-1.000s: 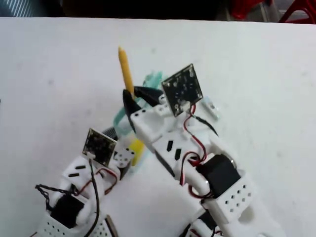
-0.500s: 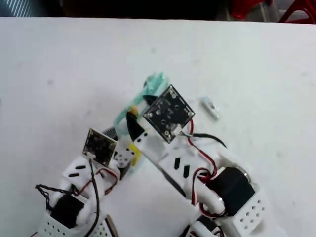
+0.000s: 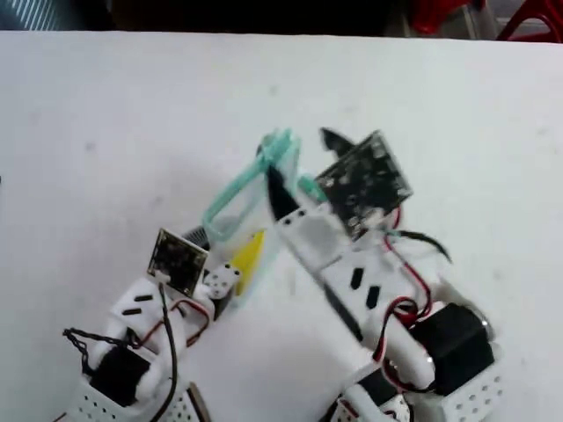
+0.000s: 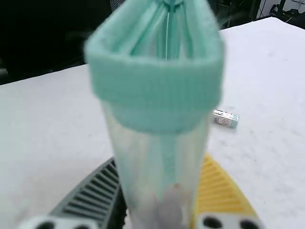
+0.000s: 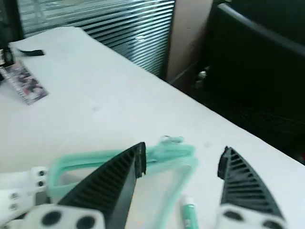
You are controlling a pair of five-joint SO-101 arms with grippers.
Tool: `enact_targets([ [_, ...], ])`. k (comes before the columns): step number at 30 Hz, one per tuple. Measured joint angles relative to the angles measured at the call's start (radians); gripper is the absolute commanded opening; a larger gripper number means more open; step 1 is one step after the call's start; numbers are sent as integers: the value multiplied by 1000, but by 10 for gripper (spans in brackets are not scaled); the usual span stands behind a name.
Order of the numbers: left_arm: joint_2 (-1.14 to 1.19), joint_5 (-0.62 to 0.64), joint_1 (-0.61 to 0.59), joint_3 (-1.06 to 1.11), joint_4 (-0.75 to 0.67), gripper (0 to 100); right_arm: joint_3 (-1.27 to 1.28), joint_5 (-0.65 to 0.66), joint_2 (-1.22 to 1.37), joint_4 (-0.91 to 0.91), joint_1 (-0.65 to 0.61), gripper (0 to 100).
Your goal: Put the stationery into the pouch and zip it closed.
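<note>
**Left gripper clamps the pouch; right gripper hangs wide open at its mouth**

The pouch (image 3: 236, 200), clear-walled with a mint-green zip rim, sits about mid-table on the white table (image 3: 106, 105). It runs aslant from the left arm toward the far edge. Its zip is undone and the rim gapes in a long loop. Whether the pouch's far end rests on the tabletop cannot be told.

The left gripper (image 4: 159, 167) is closed on the pouch's near end. Its grey finger (image 4: 86, 202) presses one clear wall and its yellow finger (image 4: 221, 195) presses the other, with the pouch pinched between them.

The right gripper (image 5: 182, 149) holds nothing and its jaws stand wide apart. One black finger (image 5: 114, 186) lies across the mint rim at the pouch's mouth. The other black finger (image 5: 243, 186) is off to the side, clear of the pouch. Contact between the first finger and the rim cannot be made out.

A small white and green stationery piece (image 4: 225, 118) lies on the table outside the pouch, just beside it on the side toward the table's right edge. In the right wrist view it shows between the two black fingers, next to the rim. What lies inside the pouch is too blurred to name.

A printed card (image 5: 26, 83) lies well apart from all this, near the table edge by the window blinds (image 5: 109, 21).
</note>
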Motion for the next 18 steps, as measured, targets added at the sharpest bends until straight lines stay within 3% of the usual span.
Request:
enact_targets([
  [9,0,0,0,0,0,177,193,0,34,-71,338,237],
  [13,0,0,0,0,0,177,290,0,235,-193,393,237],
  [18,0,0,0,0,0,177,193,0,594,-215,408,237],
])
